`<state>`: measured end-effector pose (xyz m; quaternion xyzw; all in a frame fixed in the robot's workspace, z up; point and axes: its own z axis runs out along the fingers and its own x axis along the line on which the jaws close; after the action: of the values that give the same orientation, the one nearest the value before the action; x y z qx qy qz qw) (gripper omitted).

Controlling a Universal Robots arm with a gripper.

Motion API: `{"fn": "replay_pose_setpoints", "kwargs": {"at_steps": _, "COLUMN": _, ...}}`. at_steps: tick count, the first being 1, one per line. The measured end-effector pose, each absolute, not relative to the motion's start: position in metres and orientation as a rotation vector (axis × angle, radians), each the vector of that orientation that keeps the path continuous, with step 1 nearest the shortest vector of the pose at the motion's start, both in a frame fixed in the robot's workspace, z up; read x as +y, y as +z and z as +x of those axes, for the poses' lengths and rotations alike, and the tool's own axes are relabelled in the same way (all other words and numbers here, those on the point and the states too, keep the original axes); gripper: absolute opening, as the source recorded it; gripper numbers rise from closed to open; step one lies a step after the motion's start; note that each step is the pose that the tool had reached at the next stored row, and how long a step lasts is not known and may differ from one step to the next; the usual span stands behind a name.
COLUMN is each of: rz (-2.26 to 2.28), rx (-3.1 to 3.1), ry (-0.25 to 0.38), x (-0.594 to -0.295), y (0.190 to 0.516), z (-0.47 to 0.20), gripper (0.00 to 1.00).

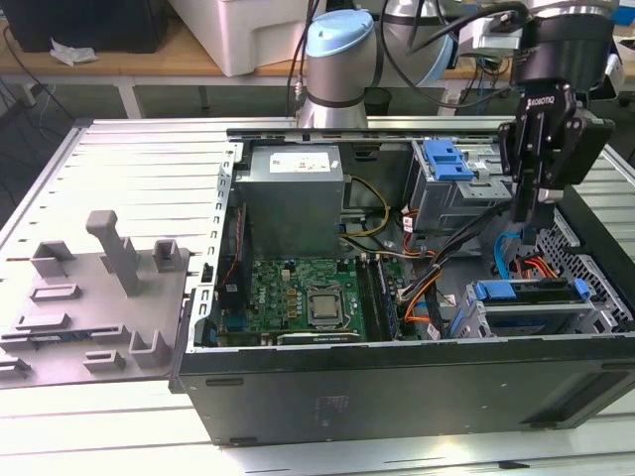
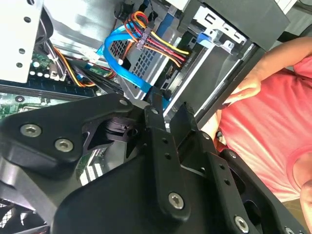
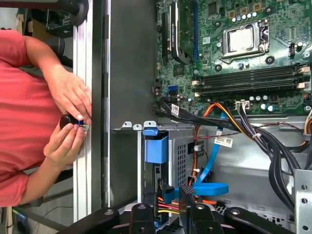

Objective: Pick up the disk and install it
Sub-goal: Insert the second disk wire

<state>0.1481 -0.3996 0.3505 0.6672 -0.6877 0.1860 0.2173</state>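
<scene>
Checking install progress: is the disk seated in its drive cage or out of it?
In. The disk, blue-framed, lies within the cage at the exterior view's right; the pincer hangs above, apart from it.

The disk (image 1: pixel 526 294) lay below the jaws, its label hidden inside the drive cage (image 1: pixel 541 315). A person (image 2: pixel 278 131) beside the jaws was cut off by the picture edge.
</scene>
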Motion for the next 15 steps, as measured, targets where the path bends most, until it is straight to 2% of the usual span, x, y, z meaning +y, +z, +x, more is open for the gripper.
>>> {"fn": "replay_pose_setpoints", "kwargs": {"at_steps": 15, "rz": 1.847, "rx": -1.904, "ry": 0.516, "x": -0.41, "y": 0.345, "z": 0.148, "gripper": 0.34}}
